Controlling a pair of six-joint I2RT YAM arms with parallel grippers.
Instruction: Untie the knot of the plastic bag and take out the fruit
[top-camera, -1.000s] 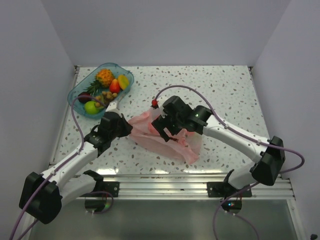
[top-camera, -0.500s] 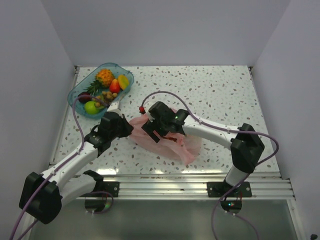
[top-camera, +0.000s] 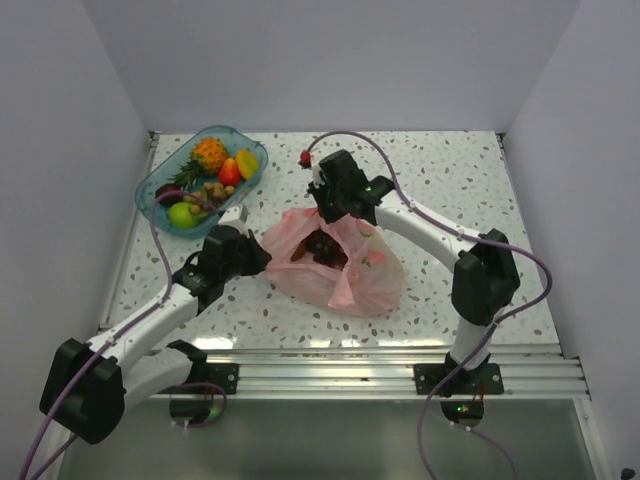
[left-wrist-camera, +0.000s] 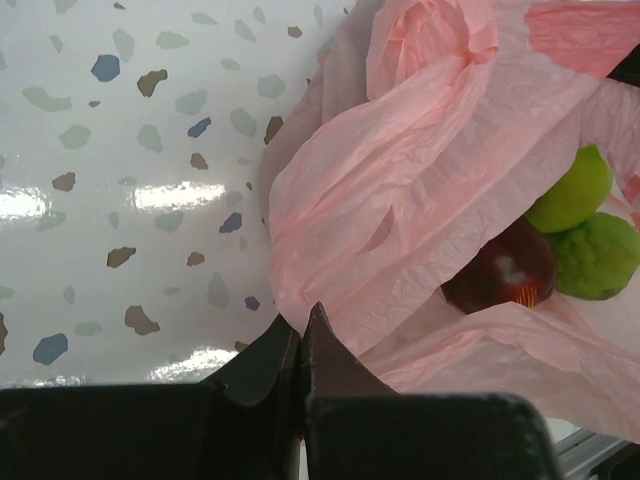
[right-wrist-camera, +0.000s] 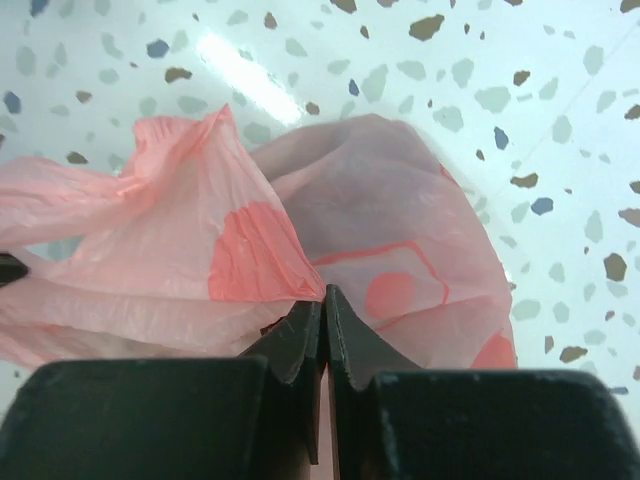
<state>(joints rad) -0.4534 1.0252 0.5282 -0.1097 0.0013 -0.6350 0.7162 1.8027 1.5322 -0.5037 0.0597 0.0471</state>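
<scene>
The pale-pink plastic bag (top-camera: 350, 275) lies mid-table with its mouth pulled open. My left gripper (top-camera: 262, 257) is shut on the bag's left edge (left-wrist-camera: 330, 230); its jaws (left-wrist-camera: 302, 328) meet on the thin plastic. My right gripper (top-camera: 324, 214) is shut on the bag's far upper edge (right-wrist-camera: 250, 250), holding it raised; those jaws (right-wrist-camera: 323, 300) pinch a fold. Fruit shows inside the opening: dark pieces (top-camera: 322, 248), a lime-green apple (left-wrist-camera: 575, 190), a dark red fruit (left-wrist-camera: 500, 275) and a bumpy green one (left-wrist-camera: 598, 255). The knot does not show in any view.
A clear blue tray (top-camera: 146, 188) stands at the back left, holding a small pineapple (top-camera: 210, 153) and several other fruits. White walls close the table on three sides. A metal rail (top-camera: 330, 372) runs along the near edge.
My right gripper went from open over the bag's middle to shut on its far edge and drew back and slightly down, holding up the plastic and opening the mouth. The left gripper held still.
</scene>
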